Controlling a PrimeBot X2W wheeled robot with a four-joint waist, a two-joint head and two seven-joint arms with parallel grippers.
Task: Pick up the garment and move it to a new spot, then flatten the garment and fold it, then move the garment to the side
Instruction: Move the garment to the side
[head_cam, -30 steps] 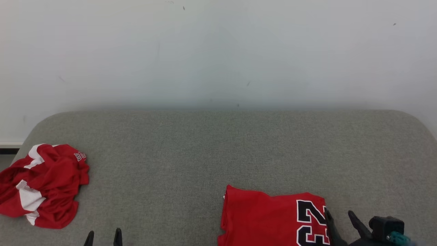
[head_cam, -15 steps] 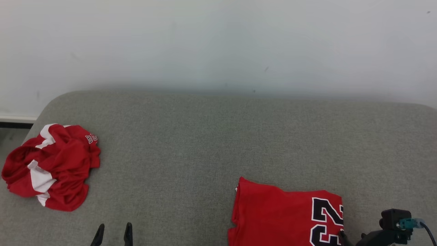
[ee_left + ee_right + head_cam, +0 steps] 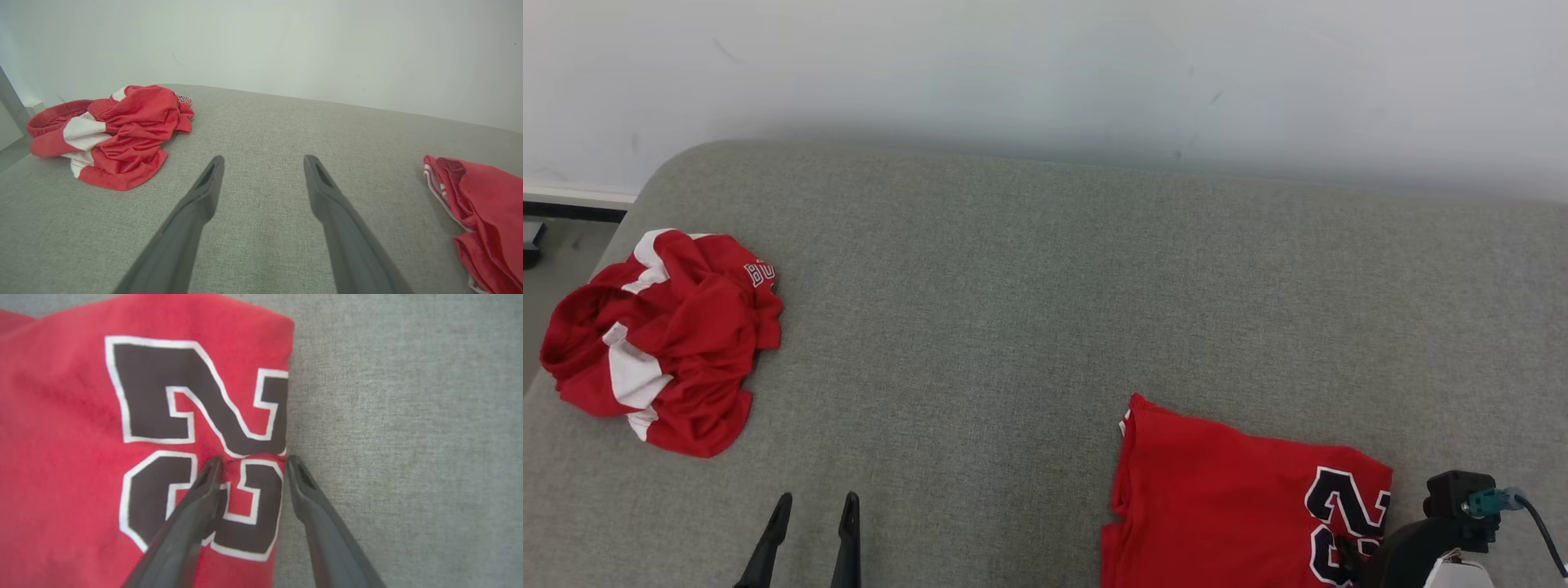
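Your right gripper (image 3: 251, 458) straddles the right edge of the folded red number 23 jersey (image 3: 1225, 498), which lies near right on the grey cushion (image 3: 1013, 310). Its jaws are spread wide and not closed on the cloth. Your left gripper (image 3: 818, 496), near left, is wide open and empty. A crumpled red-and-white garment (image 3: 662, 343) lies far left.

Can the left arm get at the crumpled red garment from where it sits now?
Probably yes: the left gripper is open and only bare grey cushion lies between it and the crumpled garment, off to its left.
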